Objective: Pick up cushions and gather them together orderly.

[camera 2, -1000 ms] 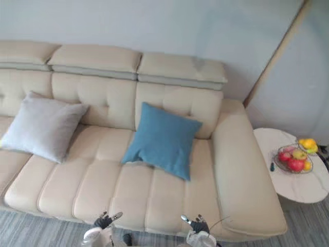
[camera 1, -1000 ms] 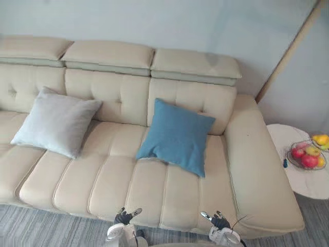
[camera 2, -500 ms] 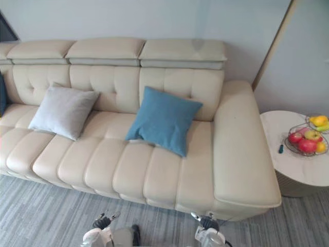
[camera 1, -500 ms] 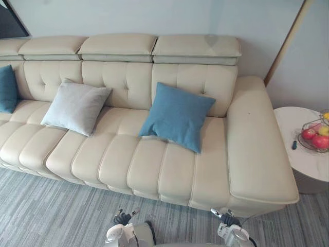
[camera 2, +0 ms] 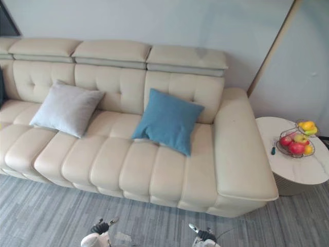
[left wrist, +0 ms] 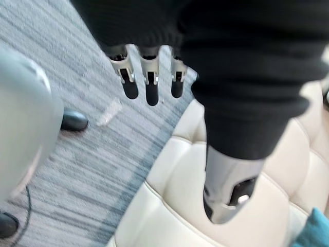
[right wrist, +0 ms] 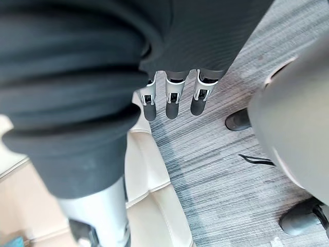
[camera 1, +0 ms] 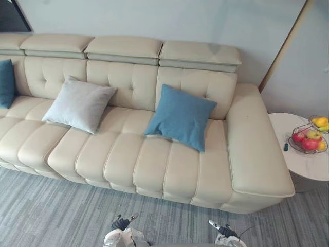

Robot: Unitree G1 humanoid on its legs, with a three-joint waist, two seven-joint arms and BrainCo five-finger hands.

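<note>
Rightward, fruit (camera 1: 310, 144) in wire basket (camera 1: 295, 150).

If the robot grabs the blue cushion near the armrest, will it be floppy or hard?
Probably soft: the blue cushion looks plump with rounded sides. It likely sags if lifted by one corner. It leans on the sofa back, so a push may tip it flat.

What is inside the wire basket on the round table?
Red and yellow fruit lie in the basket on the table. Anything beneath the fruit is covered.
</note>
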